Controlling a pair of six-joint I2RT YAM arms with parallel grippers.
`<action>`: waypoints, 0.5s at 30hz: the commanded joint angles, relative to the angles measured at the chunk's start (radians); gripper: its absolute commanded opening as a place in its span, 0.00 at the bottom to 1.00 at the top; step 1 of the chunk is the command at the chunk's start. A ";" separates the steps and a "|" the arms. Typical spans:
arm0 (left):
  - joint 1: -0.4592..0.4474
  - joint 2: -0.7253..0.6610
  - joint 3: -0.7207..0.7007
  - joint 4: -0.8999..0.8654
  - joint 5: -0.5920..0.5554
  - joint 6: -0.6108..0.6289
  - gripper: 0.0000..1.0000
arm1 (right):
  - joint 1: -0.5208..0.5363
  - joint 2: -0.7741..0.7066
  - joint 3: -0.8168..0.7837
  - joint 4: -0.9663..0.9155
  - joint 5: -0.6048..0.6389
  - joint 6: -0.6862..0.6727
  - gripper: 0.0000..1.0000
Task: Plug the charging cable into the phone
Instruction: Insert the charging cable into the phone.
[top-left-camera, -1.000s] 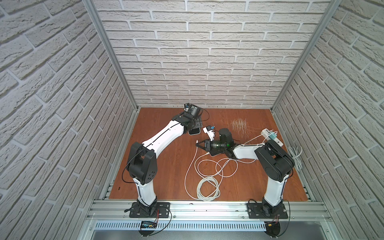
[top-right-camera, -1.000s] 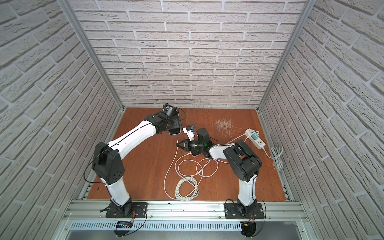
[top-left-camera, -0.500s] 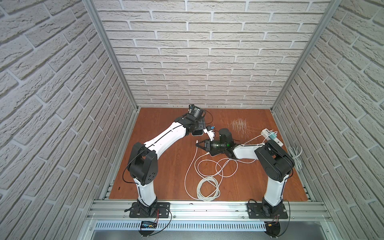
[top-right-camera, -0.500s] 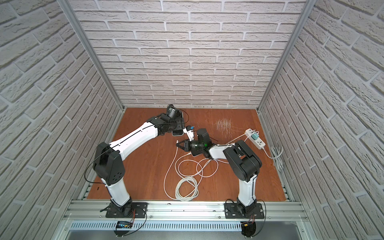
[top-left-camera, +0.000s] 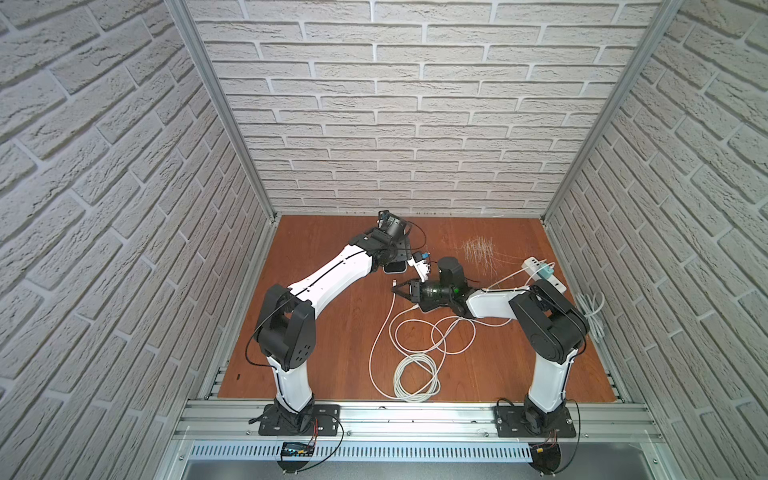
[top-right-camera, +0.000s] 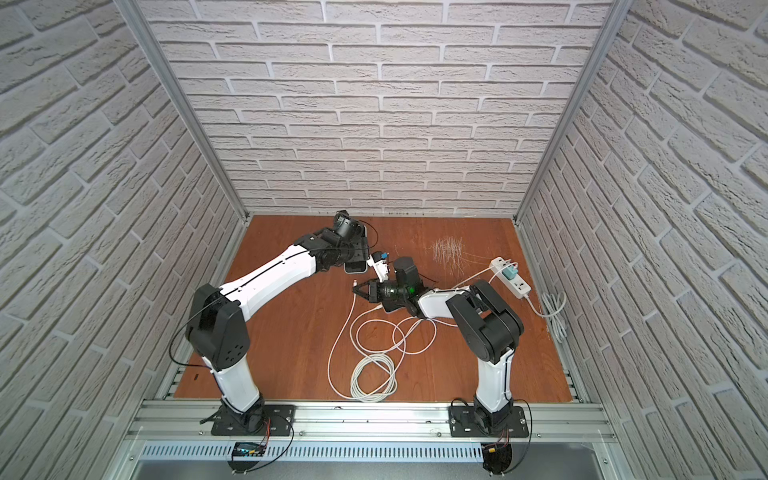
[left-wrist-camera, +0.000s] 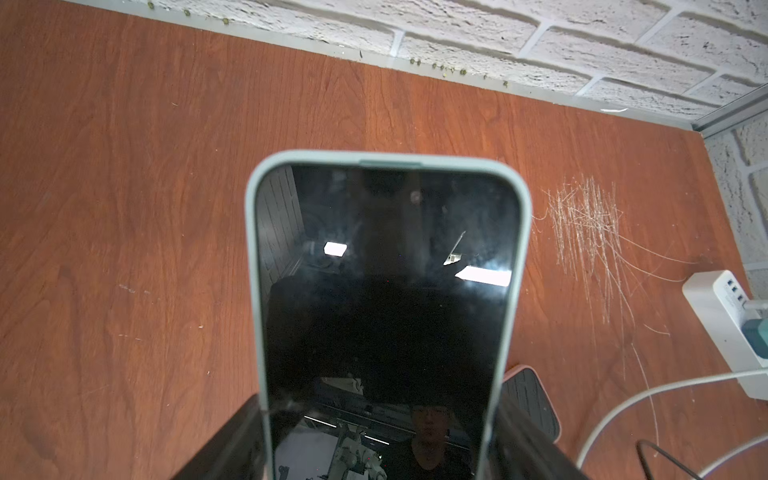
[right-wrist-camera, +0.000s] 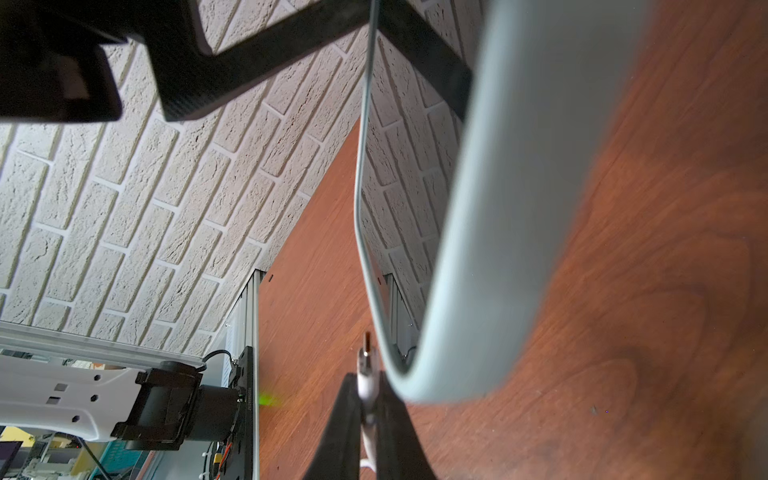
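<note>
Layout on the table. The phone sits between the fingers of the left gripper, rear centre. Just before it, seemingly apart, is the plug, inside the right gripper. The charging cable lies coiled near the front edge. The power strip lies at the rear right.

White shells and black joints are seen on the left arm and right arm, and the left claw and right claw are finished in black.
</note>
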 joint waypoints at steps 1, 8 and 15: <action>-0.008 -0.018 -0.016 0.042 0.020 0.017 0.24 | -0.003 -0.027 -0.005 0.052 0.002 -0.020 0.04; -0.019 -0.017 -0.033 0.044 0.025 0.018 0.24 | -0.006 -0.031 -0.013 0.064 0.011 -0.014 0.04; -0.023 -0.020 -0.047 0.043 0.025 0.014 0.24 | -0.011 -0.038 -0.026 0.082 0.019 -0.010 0.04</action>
